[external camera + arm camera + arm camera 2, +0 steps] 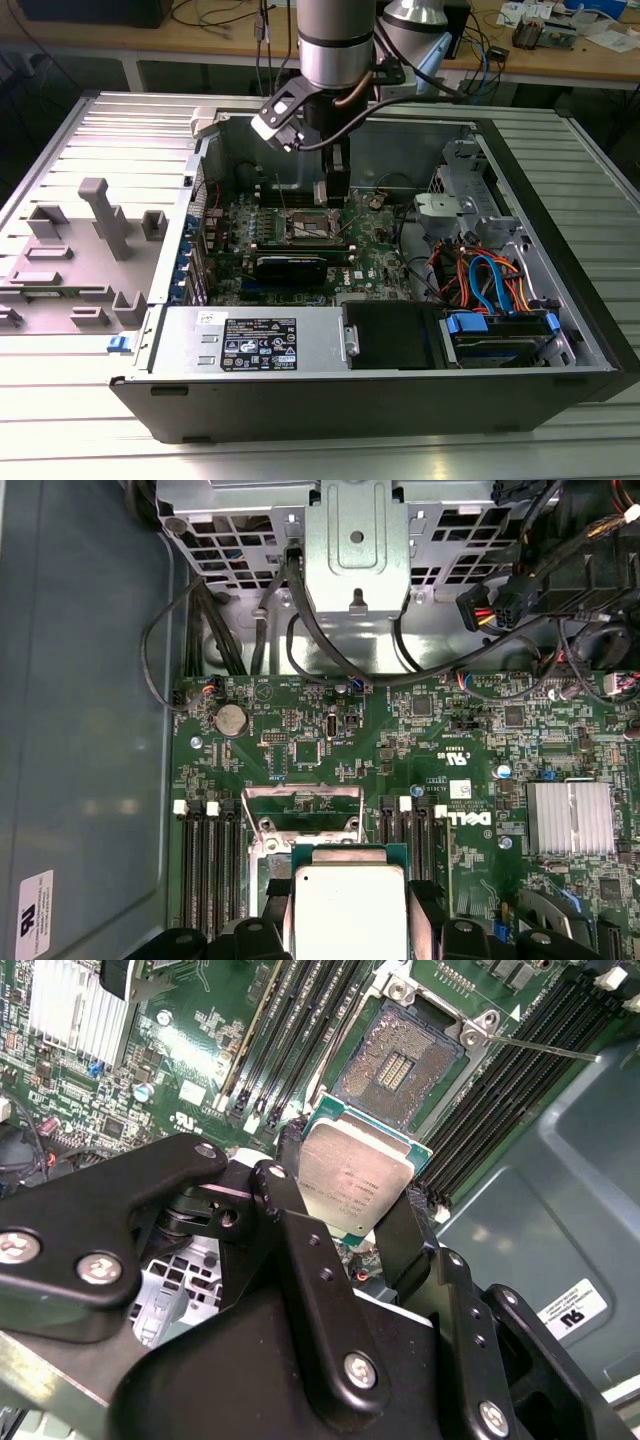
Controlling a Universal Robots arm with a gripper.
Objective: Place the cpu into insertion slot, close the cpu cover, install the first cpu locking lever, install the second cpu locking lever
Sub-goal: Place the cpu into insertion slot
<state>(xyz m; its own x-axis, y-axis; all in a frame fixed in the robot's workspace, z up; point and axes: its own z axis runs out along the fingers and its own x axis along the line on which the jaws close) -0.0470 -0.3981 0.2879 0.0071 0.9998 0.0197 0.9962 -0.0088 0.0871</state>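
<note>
I am on the first step, getting the cpu (356, 1172) into the insertion slot (400, 1060), and it is not yet seated. The pincer (350, 1188) is clamped on the cpu: in the second wrist view one black finger (285, 1175) presses one edge of the chip and the other presses the opposite edge, with the silvery top facing the camera and a thin green border showing around it. In the first wrist view the same chip (350, 910) sits between the two fingers above the board.

In the exterior view the arm reaches down from the upper middle of the frame into the open computer case (400, 395), which lies on the ribbed table (580, 440). The pincer (336, 190) hangs just over the socket (312, 225) at the centre of the green motherboard.

The slot lies open, its dark contact field bare inside the silver rim, and rows of long black memory slots (300, 1030) flank it. A thin metal rod (545, 1050) juts out from near one socket corner; I take it for an unlatched locking lever. The chip looks near the recess but apart from it, hovering off to one side.

By my reading, seating it calls for centring the chip over the recess, squaring its edges to the rim, and lowering it flat and gently, since the contacts would not forgive a tilted or sliding touch.
</note>
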